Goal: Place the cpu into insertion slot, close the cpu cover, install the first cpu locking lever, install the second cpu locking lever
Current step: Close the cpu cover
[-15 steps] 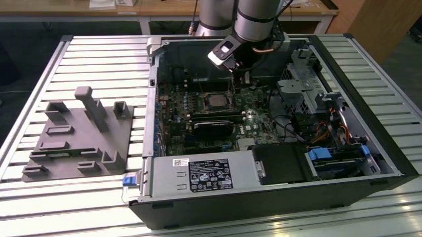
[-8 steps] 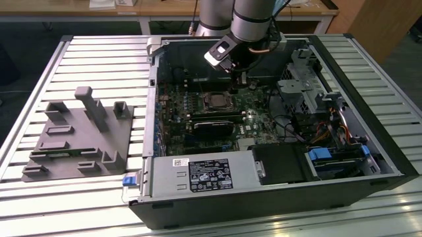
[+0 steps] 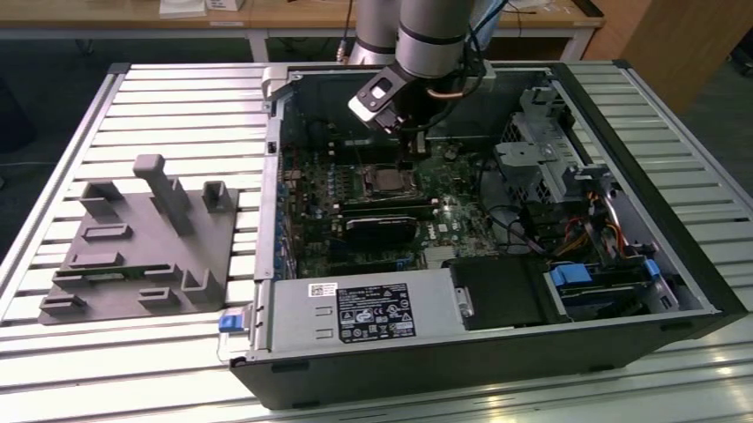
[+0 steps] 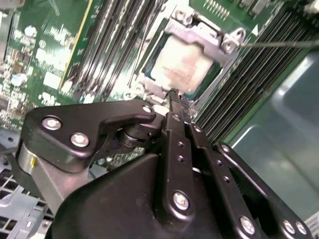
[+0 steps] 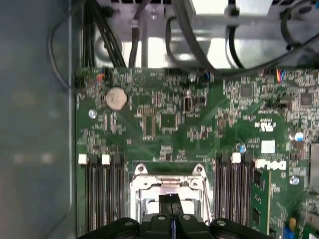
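- Your gripper has its fingers pressed together with nothing between them, tips just over the socket edge.
- The cpu sits in the insertion slot, with the cpu cover lying over it.

Exterior view: you look down from high, well back, over the whole open computer case | first wrist view: close, squarely facing the green board | second wrist view: closer, slanted | both wrist views share the cpu cover past the gripper.
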Controlling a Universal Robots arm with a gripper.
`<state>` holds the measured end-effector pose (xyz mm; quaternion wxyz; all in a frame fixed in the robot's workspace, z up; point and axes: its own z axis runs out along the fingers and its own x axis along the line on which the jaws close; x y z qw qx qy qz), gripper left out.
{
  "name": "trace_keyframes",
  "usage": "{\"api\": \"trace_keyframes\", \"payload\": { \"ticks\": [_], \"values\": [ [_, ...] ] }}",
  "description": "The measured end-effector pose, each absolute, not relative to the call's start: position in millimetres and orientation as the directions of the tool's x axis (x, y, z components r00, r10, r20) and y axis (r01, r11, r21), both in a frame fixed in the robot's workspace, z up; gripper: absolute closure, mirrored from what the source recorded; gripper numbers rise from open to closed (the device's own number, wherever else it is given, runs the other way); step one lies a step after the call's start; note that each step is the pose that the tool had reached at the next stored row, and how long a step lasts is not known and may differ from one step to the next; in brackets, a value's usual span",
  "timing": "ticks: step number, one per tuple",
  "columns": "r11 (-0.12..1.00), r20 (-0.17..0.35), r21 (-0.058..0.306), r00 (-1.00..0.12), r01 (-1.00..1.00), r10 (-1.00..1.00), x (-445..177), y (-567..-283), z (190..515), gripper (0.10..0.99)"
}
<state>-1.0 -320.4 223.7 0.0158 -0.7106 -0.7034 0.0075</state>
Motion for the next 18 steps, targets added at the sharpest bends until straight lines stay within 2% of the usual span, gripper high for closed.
{"api": "trace_keyframes", "payload": {
  "ticks": [6,18],
  "values": [
    [-0.006,0.013,-0.028,0.007,1.0,1.0,-12.9,-322.6,216.8,0.98],
    [-0.002,0.013,0.005,0.002,1.0,1.0,-29.2,-325.1,209.6,0.98]
  ]
}}
